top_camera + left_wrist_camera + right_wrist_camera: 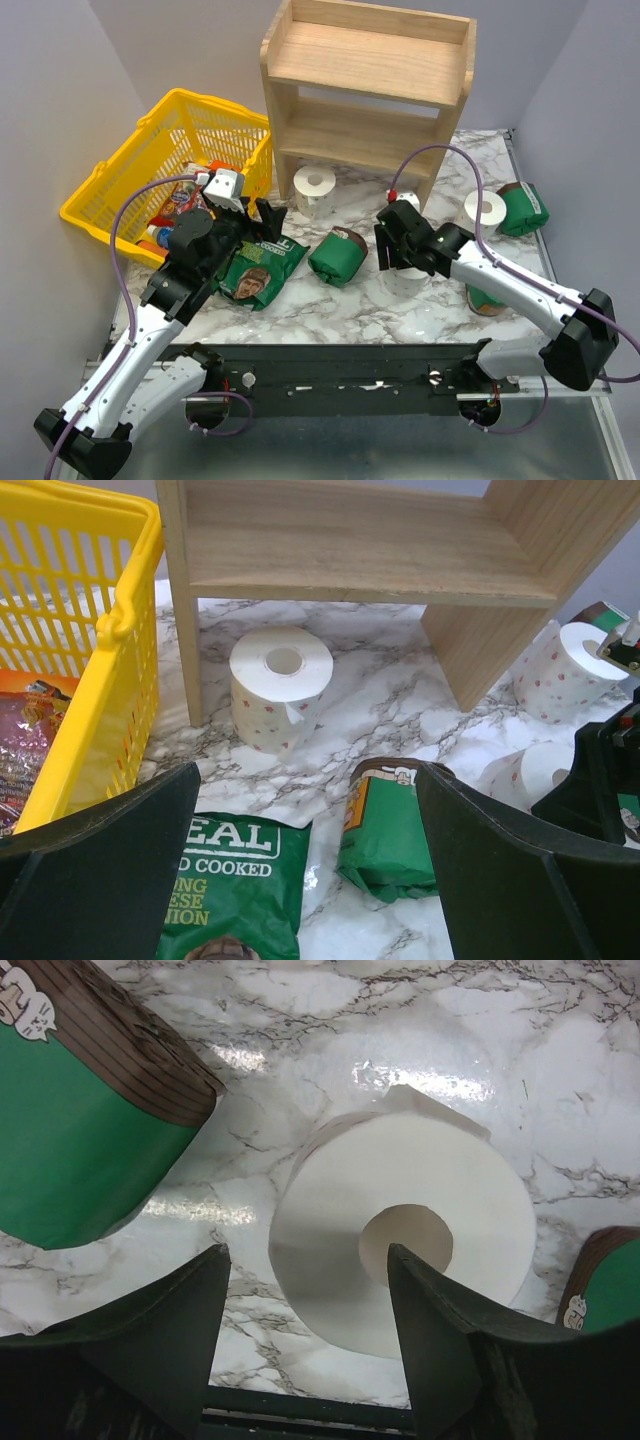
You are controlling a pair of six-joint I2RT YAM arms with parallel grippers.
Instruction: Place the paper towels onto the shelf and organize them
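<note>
- Shelf (370, 90): light wood, two tiers, standing at the far side of the marble table (330, 305), with a yellow basket (225, 107) just to its left.
- Paper towels: all three stand core-up on the table.
- Left roll (315, 188): just in front of the foot of the shelf, near its left side panel.
- Right roll (487, 212): off the shelf's right front corner, just beside a green wrapped package (525, 208).
- Near roll (400, 1190): nearer the arms than the other two, directly under the right gripper (400, 262).
- Right gripper: it points down over the near roll with its jaws partly apart. In the wrist view one finger is outside the roll's wall, with a sliver of marble showing between them. The other finger overlaps the roll's top by the core. Whether the jaws are actually pressing on the roll cannot be told.
- Left gripper (307, 780): jaws spread wide with nothing between them. It hangs high over a green snack bag (258, 270), facing the left roll and the shelf.
- Second green package (337, 257): lying on the marble between the two grippers, apart from the near roll.
</note>
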